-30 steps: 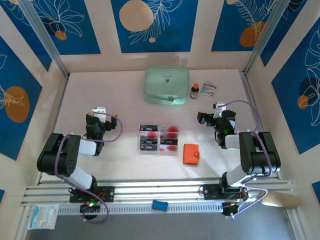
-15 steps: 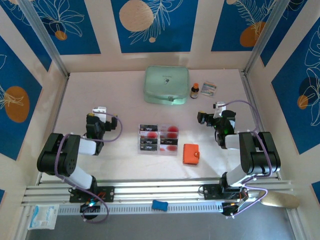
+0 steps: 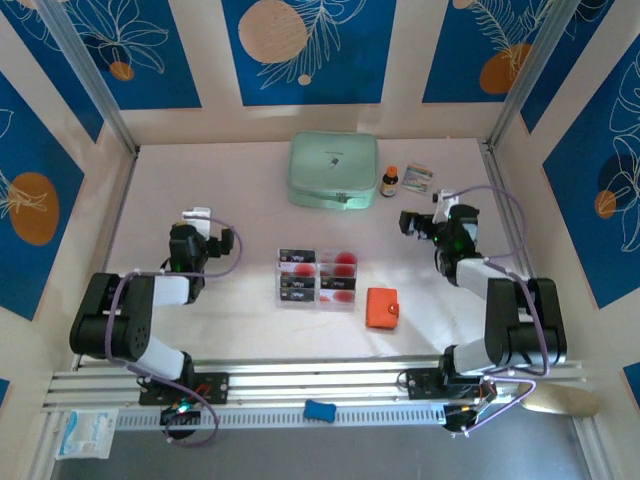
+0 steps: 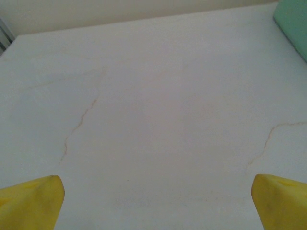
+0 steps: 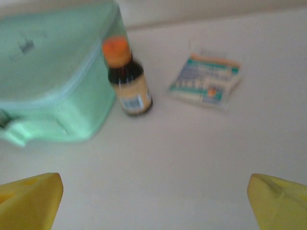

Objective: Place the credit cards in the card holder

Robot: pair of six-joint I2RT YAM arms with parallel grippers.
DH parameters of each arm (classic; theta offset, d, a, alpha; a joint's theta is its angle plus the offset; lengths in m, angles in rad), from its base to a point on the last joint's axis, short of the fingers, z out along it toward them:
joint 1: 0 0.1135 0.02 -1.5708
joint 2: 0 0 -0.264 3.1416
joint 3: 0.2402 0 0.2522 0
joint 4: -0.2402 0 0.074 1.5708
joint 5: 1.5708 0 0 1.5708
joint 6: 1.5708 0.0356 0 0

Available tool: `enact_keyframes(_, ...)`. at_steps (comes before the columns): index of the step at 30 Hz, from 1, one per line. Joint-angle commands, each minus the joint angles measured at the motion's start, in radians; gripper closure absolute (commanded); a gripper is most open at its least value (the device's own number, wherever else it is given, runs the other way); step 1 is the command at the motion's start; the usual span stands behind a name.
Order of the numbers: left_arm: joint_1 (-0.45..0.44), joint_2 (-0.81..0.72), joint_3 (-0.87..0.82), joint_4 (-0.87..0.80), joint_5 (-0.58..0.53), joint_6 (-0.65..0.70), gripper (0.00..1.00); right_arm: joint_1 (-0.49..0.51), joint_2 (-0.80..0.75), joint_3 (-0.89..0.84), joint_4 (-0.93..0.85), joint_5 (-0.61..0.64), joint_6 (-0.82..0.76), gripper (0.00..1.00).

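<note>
Near the middle of the counter (image 3: 240,190), noted a clear compartment tray (image 3: 318,296) holding the credit cards (image 3: 297,263): dark ones and pale ones with a red dot, mixed in both the left and right compartments. Found the card holder (image 3: 381,308), orange and folded shut, lying flat just beside the tray's near right corner and well apart from both arms. Recorded the left hand (image 4: 153,203) left of the tray above bare counter, yellow fingertips (image 4: 31,201) spread wide with nothing between them. Recorded the right hand (image 5: 153,199) right of the tray, likewise spread apart and gripping nothing, aimed at the far edge. Ahead of it, identified a mint-green zip case (image 5: 48,72), a small dark bottle (image 5: 128,86) with an orange cap standing upright just beside the case, and a printed packet (image 5: 206,81) lying flat to the right of the bottle.
</note>
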Motion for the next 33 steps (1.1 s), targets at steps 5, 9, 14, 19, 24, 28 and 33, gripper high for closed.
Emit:
enact_keyframes(5,0.011,-0.118,0.070,-0.194,-0.034,-0.019,0.00,-0.032,-0.189,0.185,-0.527,0.213,0.419,0.01)
enact_keyframes(9,0.011,-0.200,0.139,-0.355,-0.043,-0.062,0.00,-0.117,-0.251,0.218,-0.628,-0.024,0.466,0.01)
enact_keyframes(14,0.011,-0.292,0.233,-0.607,-0.019,-0.224,0.00,-0.069,-0.345,0.168,-0.631,-0.162,0.427,0.01)
enact_keyframes(19,0.000,-0.370,0.292,-0.845,0.053,-0.388,0.00,0.108,-0.421,0.121,-0.682,-0.157,0.410,0.01)
enact_keyframes(24,-0.033,-0.423,0.299,-0.955,0.090,-0.456,0.00,0.398,-0.450,0.063,-0.681,-0.069,0.464,0.06)
enact_keyframes(28,-0.052,-0.433,0.300,-0.997,0.092,-0.465,0.00,0.718,-0.409,0.027,-0.648,0.105,0.525,0.06)
enact_keyframes(33,-0.056,-0.411,0.314,-1.010,0.085,-0.471,0.00,1.028,-0.237,0.058,-0.559,0.223,0.610,0.08)
